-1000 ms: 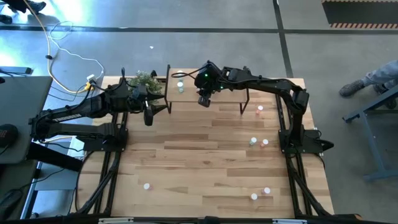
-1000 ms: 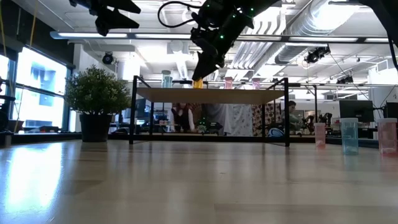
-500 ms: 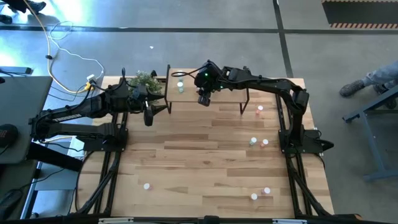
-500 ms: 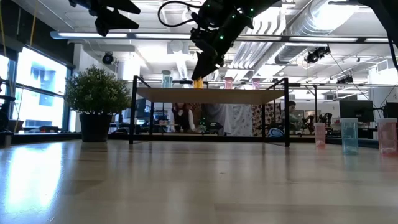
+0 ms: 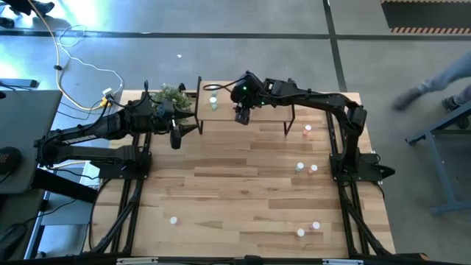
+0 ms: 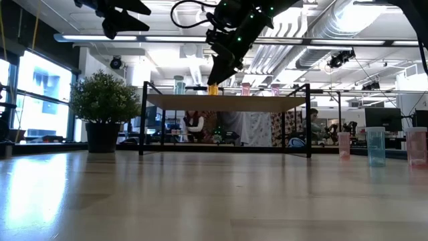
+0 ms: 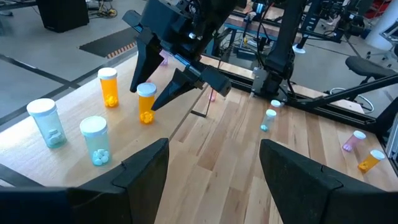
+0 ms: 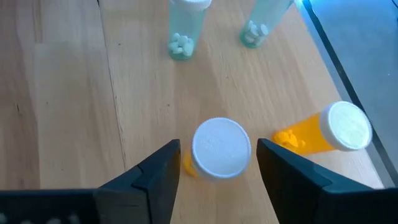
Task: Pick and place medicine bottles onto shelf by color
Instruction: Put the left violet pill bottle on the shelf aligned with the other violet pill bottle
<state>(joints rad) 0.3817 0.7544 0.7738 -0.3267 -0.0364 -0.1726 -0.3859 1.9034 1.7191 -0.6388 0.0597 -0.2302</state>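
One camera hangs overhead, looking straight down on the whole tabletop (image 5: 243,191). Another sits at tabletop height, far back, facing level across to the shelf (image 6: 226,102). The left wrist camera sees the shelf from the side; the right wrist camera looks down on it closely. All four share the shelf.
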